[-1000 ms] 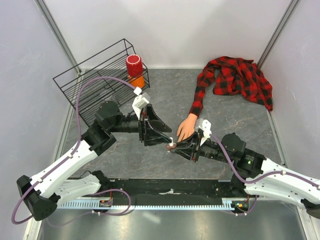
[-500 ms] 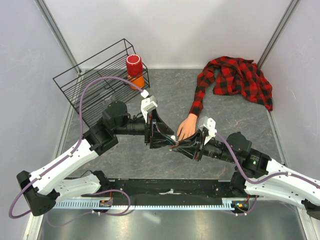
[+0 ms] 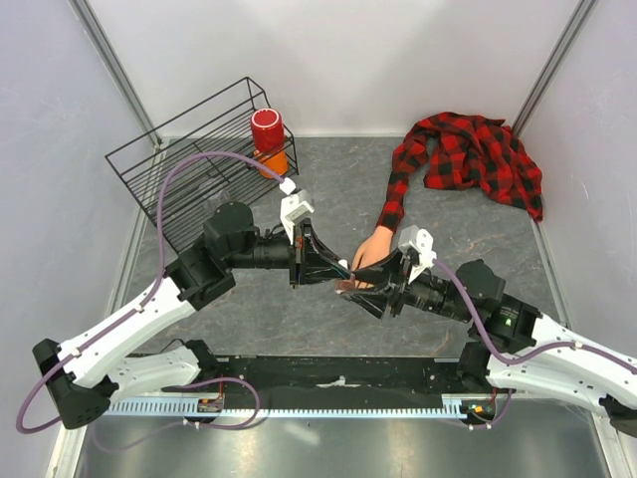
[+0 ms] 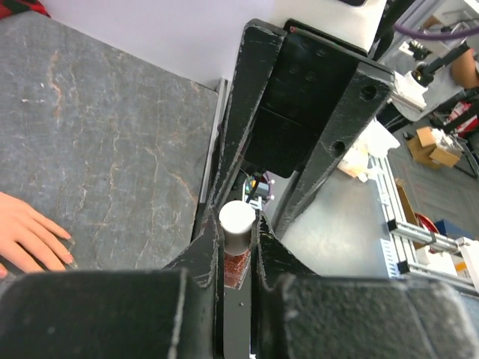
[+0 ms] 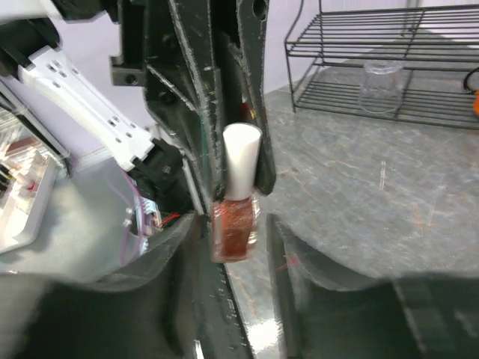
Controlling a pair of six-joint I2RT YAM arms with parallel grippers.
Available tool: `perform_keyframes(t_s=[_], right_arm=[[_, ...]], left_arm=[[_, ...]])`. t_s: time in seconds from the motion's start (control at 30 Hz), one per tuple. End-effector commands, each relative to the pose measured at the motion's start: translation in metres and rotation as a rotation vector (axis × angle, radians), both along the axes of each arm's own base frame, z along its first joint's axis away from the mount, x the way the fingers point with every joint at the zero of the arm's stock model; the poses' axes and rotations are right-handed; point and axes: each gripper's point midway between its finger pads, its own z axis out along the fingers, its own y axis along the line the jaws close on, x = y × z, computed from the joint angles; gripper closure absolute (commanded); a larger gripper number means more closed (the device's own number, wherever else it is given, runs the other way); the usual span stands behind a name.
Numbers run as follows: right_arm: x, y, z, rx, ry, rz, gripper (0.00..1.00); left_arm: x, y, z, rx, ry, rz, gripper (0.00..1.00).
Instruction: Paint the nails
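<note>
A small polish bottle [image 5: 234,228] of red-brown varnish with a white cap [image 4: 237,221] hangs in the air between the two arms. My left gripper [image 4: 238,228] is shut on the cap, one finger on each side. My right gripper [image 5: 236,250] is open, and its fingers [image 5: 299,250] stand clear of the glass body on both sides. The pale mannequin hand [image 3: 371,251] lies palm down just behind the meeting grippers, coming out of a red plaid sleeve [image 3: 398,189]. Some of its nails [image 4: 67,256] show at the left edge of the left wrist view.
A black wire rack [image 3: 189,164] stands at the back left with a red-lidded orange container [image 3: 268,139] in its right end and a clear glass [image 5: 382,86] on its shelf. The rest of the plaid shirt [image 3: 478,154] is heaped at the back right.
My left gripper came in from the left and shut on the bottle's cap. My right gripper, which held the bottle, has opened off it.
</note>
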Motion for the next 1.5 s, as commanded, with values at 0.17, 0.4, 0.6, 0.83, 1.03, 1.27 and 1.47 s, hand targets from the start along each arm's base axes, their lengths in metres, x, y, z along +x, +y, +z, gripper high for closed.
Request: perform_keyframes(t_s=[0.17,0.4,0.6,0.83,1.03,1.27,1.47], right_arm=[[-0.003,0.002,0.030,0.136,-0.057,0.013,0.39],[0.000,0.012,0.030,0.136,-0.070,0.029,0.48],[0.002,0.015,0.032,0.140,-0.077,0.028,0.55],[0.002,0.015,0.036,0.140,-0.092,0.025,0.60],[0.000,0.018,0.033,0.122,-0.097,0.047,0.98],[-0.012,0.010,0.033,0.128,-0.122,0.089,1.00],[-0.042,0.007,0.045,0.196,-0.130,0.238,1.00]], left_arm=[[0.007,0.006,0.036,-0.121,-0.006,0.096,0.98],[0.004,0.005,0.043,-0.145,0.005,0.081,0.98],[0.001,0.006,0.043,-0.148,0.002,0.065,0.98],[-0.005,0.005,0.040,-0.133,0.000,0.026,0.98],[-0.009,0.005,0.040,-0.128,-0.020,-0.004,0.98],[-0.010,0.018,0.057,-0.197,-0.056,0.055,0.39],[-0.028,0.011,0.062,-0.252,-0.044,-0.079,0.50]])
